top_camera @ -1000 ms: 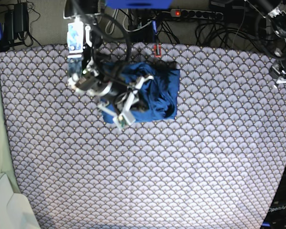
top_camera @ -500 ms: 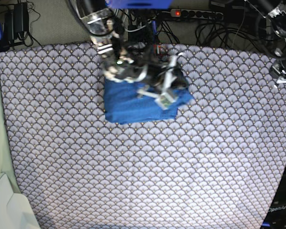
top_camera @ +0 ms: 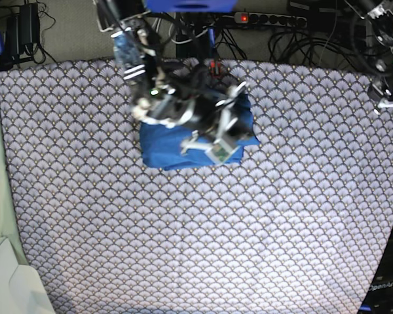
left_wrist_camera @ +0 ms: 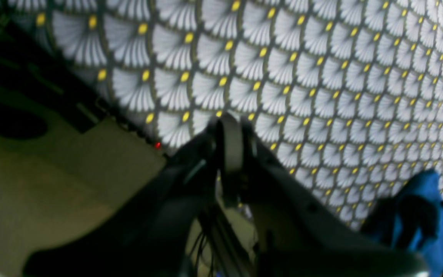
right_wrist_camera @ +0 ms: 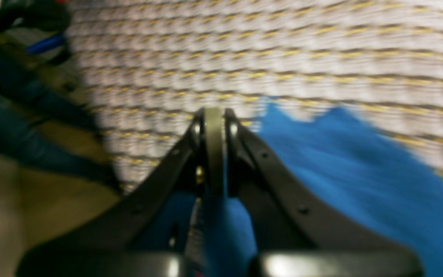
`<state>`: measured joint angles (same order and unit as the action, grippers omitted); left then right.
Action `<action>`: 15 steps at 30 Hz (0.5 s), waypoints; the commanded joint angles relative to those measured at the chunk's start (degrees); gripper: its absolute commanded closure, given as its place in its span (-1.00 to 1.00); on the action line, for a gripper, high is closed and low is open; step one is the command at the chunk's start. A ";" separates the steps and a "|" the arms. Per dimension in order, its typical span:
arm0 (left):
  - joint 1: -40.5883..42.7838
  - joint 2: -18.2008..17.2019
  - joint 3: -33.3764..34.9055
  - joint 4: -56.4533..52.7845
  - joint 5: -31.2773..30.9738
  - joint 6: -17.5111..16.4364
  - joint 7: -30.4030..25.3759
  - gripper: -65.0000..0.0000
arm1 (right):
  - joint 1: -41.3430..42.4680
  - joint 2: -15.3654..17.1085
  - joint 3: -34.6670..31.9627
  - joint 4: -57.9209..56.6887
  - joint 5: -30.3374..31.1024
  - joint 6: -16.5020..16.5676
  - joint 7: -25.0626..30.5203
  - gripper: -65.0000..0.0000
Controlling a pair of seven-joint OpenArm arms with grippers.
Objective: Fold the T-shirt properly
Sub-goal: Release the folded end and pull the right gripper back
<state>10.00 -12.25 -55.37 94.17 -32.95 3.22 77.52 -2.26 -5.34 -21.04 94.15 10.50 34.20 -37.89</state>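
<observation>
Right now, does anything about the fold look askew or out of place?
Yes. The T-shirt is a compact block, but a flap pokes out at its right edge toward the table cloth, breaking the rectangle.

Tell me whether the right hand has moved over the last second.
Yes. In the base view the right hand went from the T-shirt's left edge toward its right edge.
</observation>
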 commanded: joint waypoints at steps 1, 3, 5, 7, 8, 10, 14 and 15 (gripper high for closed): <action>-0.29 -0.98 -0.23 0.64 -1.56 0.07 1.30 0.99 | 0.20 0.38 0.86 2.42 1.32 0.22 1.10 1.00; -0.37 -0.98 -0.23 0.64 -3.40 0.07 2.44 0.99 | -0.07 1.43 3.76 4.80 1.32 0.22 -0.57 1.00; -0.37 -0.72 -0.23 0.64 -4.81 0.07 2.48 0.99 | -0.51 2.14 6.49 6.73 1.32 0.22 -1.80 1.00; -0.72 -0.36 -0.32 0.55 -5.07 0.16 2.48 0.99 | -0.59 2.75 8.77 7.87 1.32 0.22 -3.03 1.00; -1.34 -0.28 -0.32 0.55 -4.90 0.16 2.48 0.99 | -0.59 3.19 9.65 7.87 1.32 0.22 -3.74 1.00; -1.96 0.69 -0.32 0.03 -4.72 0.51 2.48 0.99 | -0.59 3.37 10.80 7.87 1.41 0.22 -4.88 1.00; -2.22 0.69 -0.23 -2.35 -4.72 0.60 2.48 0.99 | -1.03 3.37 12.99 7.96 1.41 0.22 -6.99 0.99; -2.40 0.69 -0.23 -3.14 -4.72 0.60 2.48 0.98 | -1.30 3.37 13.70 8.05 1.41 0.22 -7.34 0.95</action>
<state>8.10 -10.50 -55.44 90.26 -36.53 3.62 79.94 -3.88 -1.76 -7.38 101.06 10.96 34.22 -46.11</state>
